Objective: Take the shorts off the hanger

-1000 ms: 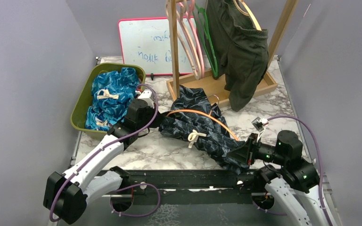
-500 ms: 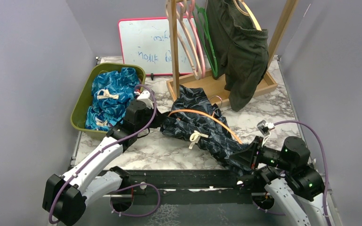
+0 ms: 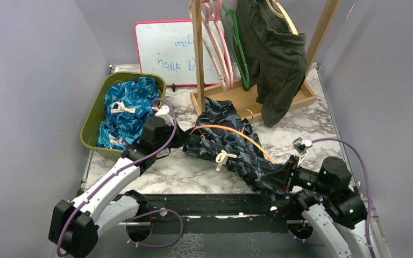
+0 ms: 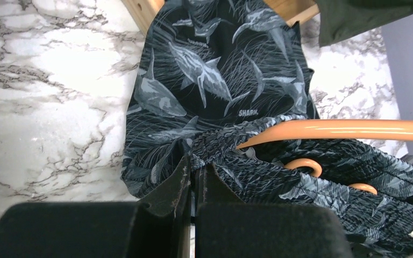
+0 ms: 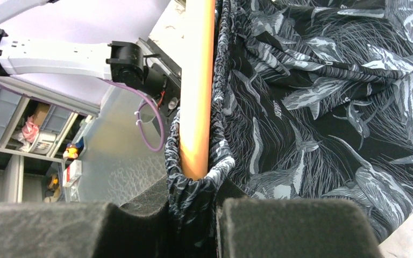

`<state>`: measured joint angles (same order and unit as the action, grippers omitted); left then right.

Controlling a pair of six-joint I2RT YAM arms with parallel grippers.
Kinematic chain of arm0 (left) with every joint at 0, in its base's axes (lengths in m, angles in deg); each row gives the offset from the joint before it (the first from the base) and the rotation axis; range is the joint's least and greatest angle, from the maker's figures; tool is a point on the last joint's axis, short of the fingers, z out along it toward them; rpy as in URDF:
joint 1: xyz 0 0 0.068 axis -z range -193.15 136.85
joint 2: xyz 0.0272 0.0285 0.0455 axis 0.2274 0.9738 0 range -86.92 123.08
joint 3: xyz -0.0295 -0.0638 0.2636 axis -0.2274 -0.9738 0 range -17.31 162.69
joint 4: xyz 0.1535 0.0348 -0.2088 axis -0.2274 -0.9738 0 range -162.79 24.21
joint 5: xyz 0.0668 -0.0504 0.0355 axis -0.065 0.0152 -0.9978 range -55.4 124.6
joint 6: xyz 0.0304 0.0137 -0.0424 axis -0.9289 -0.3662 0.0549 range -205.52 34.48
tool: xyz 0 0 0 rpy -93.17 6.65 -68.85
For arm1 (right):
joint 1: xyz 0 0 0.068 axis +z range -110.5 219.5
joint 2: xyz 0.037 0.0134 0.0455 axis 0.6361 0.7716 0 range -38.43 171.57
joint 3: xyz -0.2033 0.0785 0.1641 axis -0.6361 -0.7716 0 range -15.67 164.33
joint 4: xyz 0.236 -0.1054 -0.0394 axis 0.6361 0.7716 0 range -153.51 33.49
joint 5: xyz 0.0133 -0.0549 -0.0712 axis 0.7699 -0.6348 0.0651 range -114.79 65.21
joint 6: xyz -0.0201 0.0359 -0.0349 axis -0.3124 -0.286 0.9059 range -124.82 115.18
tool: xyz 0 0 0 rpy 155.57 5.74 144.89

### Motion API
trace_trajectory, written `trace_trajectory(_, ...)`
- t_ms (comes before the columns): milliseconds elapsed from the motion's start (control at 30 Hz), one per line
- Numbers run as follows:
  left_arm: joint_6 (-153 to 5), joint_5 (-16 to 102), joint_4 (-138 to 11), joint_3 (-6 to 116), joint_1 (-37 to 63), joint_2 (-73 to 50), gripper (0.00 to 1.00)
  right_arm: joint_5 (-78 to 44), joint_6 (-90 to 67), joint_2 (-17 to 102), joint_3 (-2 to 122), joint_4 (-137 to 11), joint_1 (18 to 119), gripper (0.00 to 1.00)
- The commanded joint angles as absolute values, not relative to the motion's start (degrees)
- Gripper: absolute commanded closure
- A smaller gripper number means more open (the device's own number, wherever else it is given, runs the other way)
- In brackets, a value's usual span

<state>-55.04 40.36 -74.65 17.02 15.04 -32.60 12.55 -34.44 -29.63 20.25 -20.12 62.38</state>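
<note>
Dark navy print shorts [image 3: 231,148] lie stretched across the marble table with an orange hanger [image 3: 236,130] threaded through the waistband. My left gripper [image 3: 182,141] is shut on the waistband's left end; in the left wrist view its tips [image 4: 196,166] pinch a fold of the shorts [image 4: 204,80] beside the hanger [image 4: 344,129]. My right gripper [image 3: 276,176] is shut on the bunched waistband [image 5: 193,188] at the near right end. There the hanger's arm [image 5: 198,80] ends just above the jaws. Dark olive shorts [image 3: 274,54] hang from a hanger on the rack.
A green bin [image 3: 94,115] at the left holds blue print shorts [image 3: 126,110]. The wooden rack [image 3: 198,54] stands at the back with empty pink hangers [image 3: 218,43] and a green one [image 3: 235,37]. A whiteboard [image 3: 164,51] leans on the back wall.
My right arm has drawn back a little toward the near right, keeping its hold on the waistband. The left arm has barely moved.
</note>
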Motion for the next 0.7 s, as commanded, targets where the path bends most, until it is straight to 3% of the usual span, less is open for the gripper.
trace_trajectory(0, -55.0, 30.1, -78.9, 15.2, 13.3, -31.6, 1.0, 10.5, -34.2, -34.0, 22.6, -35.6, 61.7, 0.98)
trace_trajectory(167, -55.8, 30.3, -78.8, 17.0, 11.7, -29.0, 1.0, 10.5, -34.0, -36.5, 22.2, -35.5, 61.7, 0.98)
trace_trajectory(467, -59.1, 44.0, -79.8, 22.7, 3.0, -23.8, 1.0, 12.9, -30.7, -37.8, 22.0, -35.7, 61.7, 0.98)
trace_trajectory(667, -59.6, 52.7, -78.8, 21.1, 2.7, -24.3, 1.0, 8.4, -29.9, -36.6, 21.1, -34.4, 61.7, 0.98)
